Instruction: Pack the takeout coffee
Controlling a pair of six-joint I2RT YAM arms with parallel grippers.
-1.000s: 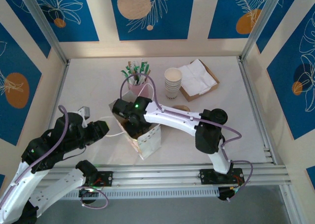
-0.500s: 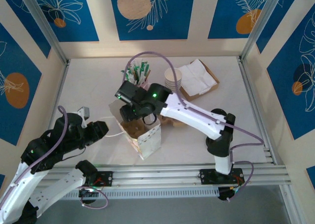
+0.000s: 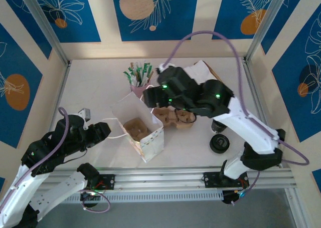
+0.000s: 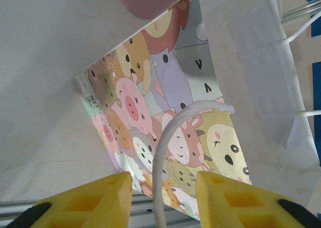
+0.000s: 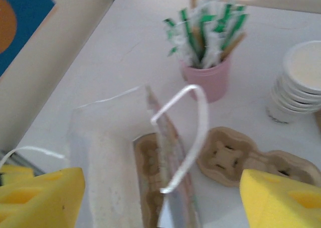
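**Right gripper (image 5: pixel 161 200) backs away from the white paper bag printed with cartoon animals (image 3: pixel 153 144)**

Since a second ago the right arm has swung up and behind the bag. Its yellow pads are spread wide with nothing between them. A brown moulded-pulp cup carrier (image 3: pixel 136 129) now lies inside the open bag. A second pulp carrier (image 3: pixel 173 117) lies on the table just behind and to the right of the bag.

At the bag's left side, the left gripper (image 4: pixel 163 190) has its fingers apart. The white cord handle (image 4: pixel 161 153) runs loosely between them and is not pinched.

To my eye the bag is thin, light and floppy, so it would likely slide or fold at a nudge. The cord handles or the top rim look like the sound places to hold. The carrier looks stiff but light and could be gripped by an edge.

I cannot tell whether the carrier sits flat on the bag's floor, because the walls hide its ends. The right wrist view is blurred. It shows a pink cup of green-and-white sticks (image 5: pixel 206 72) and a stack of white paper cups (image 5: pixel 300 80) behind the bag. The stack is cut off at the frame's edge.
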